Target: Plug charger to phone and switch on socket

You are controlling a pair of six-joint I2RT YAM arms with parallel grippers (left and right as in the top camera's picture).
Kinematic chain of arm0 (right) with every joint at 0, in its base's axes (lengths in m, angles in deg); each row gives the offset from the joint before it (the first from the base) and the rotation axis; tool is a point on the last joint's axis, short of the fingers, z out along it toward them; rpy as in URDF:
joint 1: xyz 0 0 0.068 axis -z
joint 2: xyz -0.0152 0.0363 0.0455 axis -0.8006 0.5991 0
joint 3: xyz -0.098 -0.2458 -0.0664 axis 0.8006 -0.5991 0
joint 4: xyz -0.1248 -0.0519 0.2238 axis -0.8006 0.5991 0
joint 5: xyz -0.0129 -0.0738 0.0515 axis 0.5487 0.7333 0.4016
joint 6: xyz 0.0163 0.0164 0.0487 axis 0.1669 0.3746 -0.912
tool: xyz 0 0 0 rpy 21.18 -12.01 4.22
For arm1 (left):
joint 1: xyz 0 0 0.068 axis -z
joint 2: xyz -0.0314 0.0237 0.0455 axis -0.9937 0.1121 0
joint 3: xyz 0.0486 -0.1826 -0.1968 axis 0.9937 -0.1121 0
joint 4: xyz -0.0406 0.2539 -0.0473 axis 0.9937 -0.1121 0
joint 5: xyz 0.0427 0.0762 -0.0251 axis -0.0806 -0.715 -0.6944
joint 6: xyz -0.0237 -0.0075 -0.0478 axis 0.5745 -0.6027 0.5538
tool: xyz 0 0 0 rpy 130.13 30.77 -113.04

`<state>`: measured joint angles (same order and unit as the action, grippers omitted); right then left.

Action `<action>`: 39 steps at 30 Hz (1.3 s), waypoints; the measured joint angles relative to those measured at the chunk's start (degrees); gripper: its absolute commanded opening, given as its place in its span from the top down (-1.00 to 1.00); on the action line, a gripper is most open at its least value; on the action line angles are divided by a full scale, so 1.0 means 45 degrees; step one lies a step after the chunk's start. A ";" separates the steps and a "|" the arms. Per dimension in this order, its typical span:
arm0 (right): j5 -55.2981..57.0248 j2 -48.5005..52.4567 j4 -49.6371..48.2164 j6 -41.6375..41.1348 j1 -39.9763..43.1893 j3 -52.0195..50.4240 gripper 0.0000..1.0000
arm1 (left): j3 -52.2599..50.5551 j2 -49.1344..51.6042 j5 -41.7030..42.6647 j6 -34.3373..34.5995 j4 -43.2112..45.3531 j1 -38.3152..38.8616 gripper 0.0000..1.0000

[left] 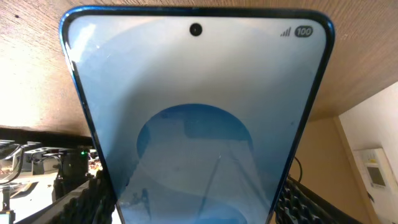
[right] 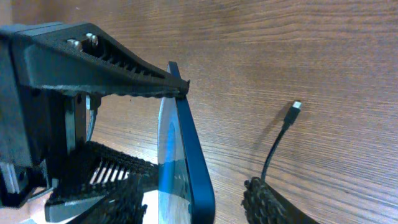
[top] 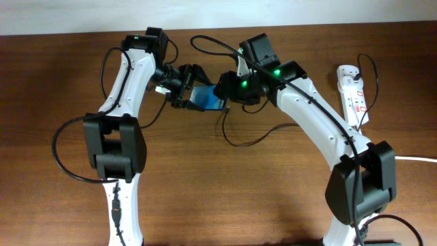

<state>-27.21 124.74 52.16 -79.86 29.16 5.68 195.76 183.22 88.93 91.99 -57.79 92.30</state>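
The phone (top: 206, 100), with its bright blue screen, is held off the table on edge between both grippers. My left gripper (top: 184, 90) is shut on the phone; the phone (left: 196, 112) fills the left wrist view between my left gripper's pads (left: 193, 208). My right gripper (top: 227, 90) is open, its fingers (right: 196, 208) on either side of the phone's edge (right: 189, 155), with a gap on the right side. The charger cable (top: 249, 142) lies loose on the table; its plug tip (right: 296, 106) rests on the wood to the right of the phone. The socket (top: 354, 92) lies at the far right.
The socket's thick white cord (top: 413, 158) runs off the right edge. Black arm cables loop over the back of the table (top: 205, 42) and beside the left arm (top: 61, 154). Brown wooden table (top: 225, 198).
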 measured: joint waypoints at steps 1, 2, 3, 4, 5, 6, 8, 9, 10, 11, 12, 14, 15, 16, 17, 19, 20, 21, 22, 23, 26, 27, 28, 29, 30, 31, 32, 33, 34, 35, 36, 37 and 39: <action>-0.0029 0.0083 -0.0194 -0.0019 -0.0058 0.0000 0.00 | 0.0000 0.0000 0.0005 0.0000 0.0005 0.0039 1.00; -0.0034 0.0131 -0.0384 -0.0019 -0.0146 0.0000 0.06 | 0.0000 0.0000 0.0039 0.0000 0.0000 0.0121 1.00; -0.0034 0.0131 -0.0461 -0.0073 -0.0165 0.0000 0.09 | 0.0000 0.0000 0.0087 0.0000 0.0000 0.0185 1.00; 0.0029 0.0131 -0.0515 -0.0092 -0.0219 0.0000 0.11 | 0.0000 0.0000 0.0131 0.0000 0.0005 0.0228 1.00; 0.0131 0.0131 -0.0515 -0.0112 -0.0311 0.0000 0.17 | 0.0000 0.0000 0.0335 0.0000 0.0000 0.0301 1.00; 0.0267 0.0131 -0.0525 -0.0107 -0.0355 0.0000 0.20 | 0.0000 0.0000 0.0389 -0.0005 0.0000 0.0321 1.00; 0.0466 0.0146 -0.0534 -0.0121 -0.0423 0.0000 0.24 | 0.0000 0.0000 0.0413 -0.0005 -0.0005 0.0306 1.00; 0.0505 0.0151 -0.0529 -0.0107 -0.0427 0.0000 0.25 | 0.0000 0.0000 0.0427 -0.0005 -0.0005 0.0306 1.00; 0.0549 0.0151 -0.0486 -0.0112 -0.0432 0.0000 0.31 | 0.0000 0.0000 0.0432 -0.0005 -0.0005 0.0306 1.00; 0.0559 0.0151 -0.0461 -0.0112 -0.0447 0.0000 0.35 | 0.0000 0.0000 0.0476 -0.0005 -0.0005 0.0306 1.00; 0.0568 0.0151 -0.0427 -0.0112 -0.0447 0.0000 0.45 | 0.0000 0.0000 0.0554 -0.0005 -0.0005 0.0306 1.00; 0.0612 0.0151 -0.0393 -0.0121 -0.0447 0.0000 0.56 | 0.0000 0.0000 0.0665 -0.0005 -0.0005 0.0306 1.00; 0.0641 0.0151 -0.0393 -0.0126 -0.0447 0.0000 0.60 | 0.0000 0.0000 0.0670 -0.0005 -0.0005 0.0306 1.00; 0.0665 0.0151 -0.0389 -0.0121 -0.0447 0.0000 0.65 | 0.0000 0.0000 0.0675 -0.0005 -0.0005 0.0306 1.00; 0.0665 0.0151 -0.0389 -0.0131 -0.0447 0.0000 0.73 | 0.0000 0.0000 0.0675 -0.0005 -0.0005 0.0306 1.00; 0.0665 0.0151 -0.0408 -0.0529 -0.0442 0.0000 0.86 | 0.0000 0.0000 0.0719 -0.0010 0.0034 0.0306 1.00; 0.0690 0.0151 -0.0243 -0.0423 -0.0447 -0.0029 0.90 | 0.0024 0.0000 0.0840 -0.0005 0.0117 0.0287 1.00; 0.0651 0.0228 -0.0267 -0.0321 -0.0520 -0.0049 0.92 | 0.0049 0.0000 0.0971 0.0029 0.0024 0.0287 1.00; 0.0597 0.0277 -0.0126 -0.0204 -0.0578 -0.0053 0.92 | 0.0049 0.0000 0.1044 0.0049 0.0053 0.0301 1.00; 0.0529 0.0330 0.0049 -0.0160 -0.0685 -0.0146 0.92 | 0.0151 0.0000 0.1103 0.0044 0.0267 0.0214 1.00; 0.0597 0.0374 -0.0175 -0.0155 -0.0505 -0.0146 0.92 | 0.0170 0.0000 0.1132 0.0034 0.0063 0.0253 1.00; 0.0568 0.0374 -0.0253 -0.0102 -0.0301 -0.0146 0.92 | 0.0170 0.0000 0.1156 -0.0267 0.0049 0.0262 1.00; 0.0563 0.0369 -0.0243 -0.0068 0.0160 -0.0146 0.92 | 0.0170 0.0000 0.1195 -0.1093 0.0238 0.0277 1.00; 0.0573 0.0364 -0.0248 0.0058 0.0588 -0.0146 0.92 | 0.0170 0.0000 0.1200 -0.1375 0.0238 0.0277 1.00; 0.0631 0.0257 -0.0219 0.0180 0.1506 -0.0146 0.92 | 0.0170 0.0000 0.1559 -0.3643 0.1821 0.0311 1.00; 0.0685 0.0063 -0.0126 0.0257 0.2123 -0.0146 0.92 | 0.0165 0.0000 0.1700 -0.4843 0.2118 0.0311 1.00; 0.0738 -0.0466 0.0219 0.0491 0.2846 -0.0146 0.92 | 0.0170 0.0000 0.1787 -0.6416 0.2463 0.0311 1.00; 0.0758 -0.1083 0.0500 0.0602 0.3283 -0.0146 0.92 | 0.0170 0.0000 0.1851 -0.8097 0.2613 0.0306 1.00; 0.0602 -0.2205 0.0937 0.0928 0.3842 -0.0146 0.92 | 0.0170 0.0000 0.1948 -0.9981 0.2628 0.0306 1.00; 0.0316 -0.3050 0.1146 0.1214 0.4187 -0.0146 0.92 | 0.0170 0.0000 0.1991 -1.1424 0.2628 0.0306 1.00; -0.0141 -0.3604 0.1447 0.1520 0.4561 -0.0141 0.92 | 0.0170 0.0000 0.2011 -1.2342 0.2633 0.0306 1.00; -0.0714 -0.4478 0.2093 0.1923 0.5275 -0.0141 0.92 | 0.0170 0.0000 0.2123 -1.3454 0.2579 0.0306 1.00; -0.1574 -0.6018 0.3308 0.2856 0.6892 -0.0121 0.92 | 0.0170 0.0000 0.3065 -1.5669 0.2205 0.0291 1.00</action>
<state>-34.29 97.65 67.05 -67.01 60.17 5.14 196.52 183.22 102.72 21.48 -47.86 93.61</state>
